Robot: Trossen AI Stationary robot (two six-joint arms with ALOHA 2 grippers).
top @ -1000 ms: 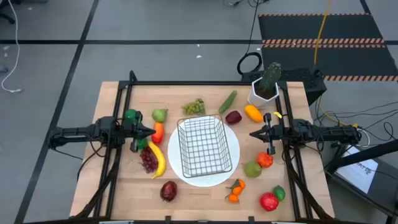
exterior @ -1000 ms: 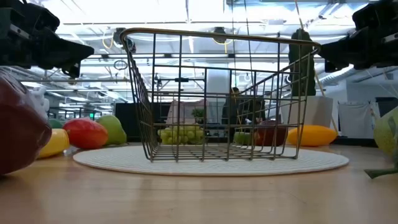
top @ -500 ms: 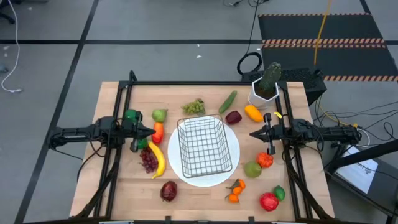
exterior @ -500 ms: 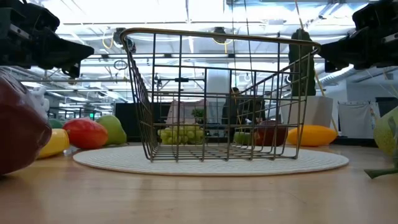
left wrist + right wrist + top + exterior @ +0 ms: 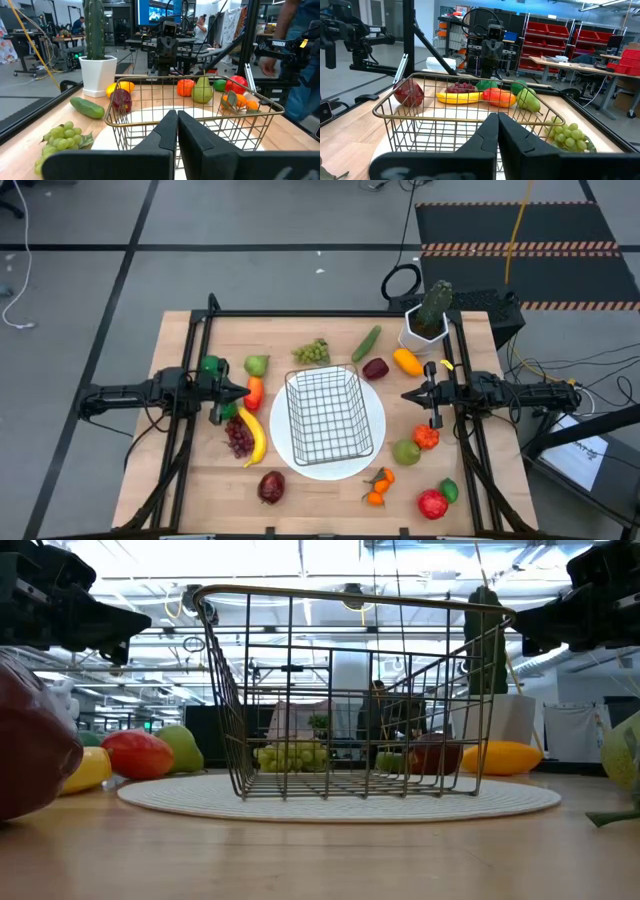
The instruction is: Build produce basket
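The dark wire-mesh basket (image 5: 325, 415) stands by its base on a round white plate (image 5: 375, 442) at the table's middle; nothing lies in it. Toy produce lies around the plate: banana (image 5: 253, 437), purple grapes (image 5: 237, 440), green grapes (image 5: 312, 352), cucumber (image 5: 366, 342), a green pear (image 5: 257, 364), tangerines (image 5: 378, 485). My left gripper (image 5: 246, 391) hovers shut at the plate's left side, above the produce there. My right gripper (image 5: 404, 395) hovers shut at the plate's right side. Both point at the basket (image 5: 190, 107), which also shows in the right wrist view (image 5: 465, 112).
A white pot with a green cactus (image 5: 428, 318) stands at the far right corner. More fruit lies at the near right (image 5: 432, 502) and a dark red one at the near left (image 5: 271, 486). People show in the room beyond the table (image 5: 295, 55).
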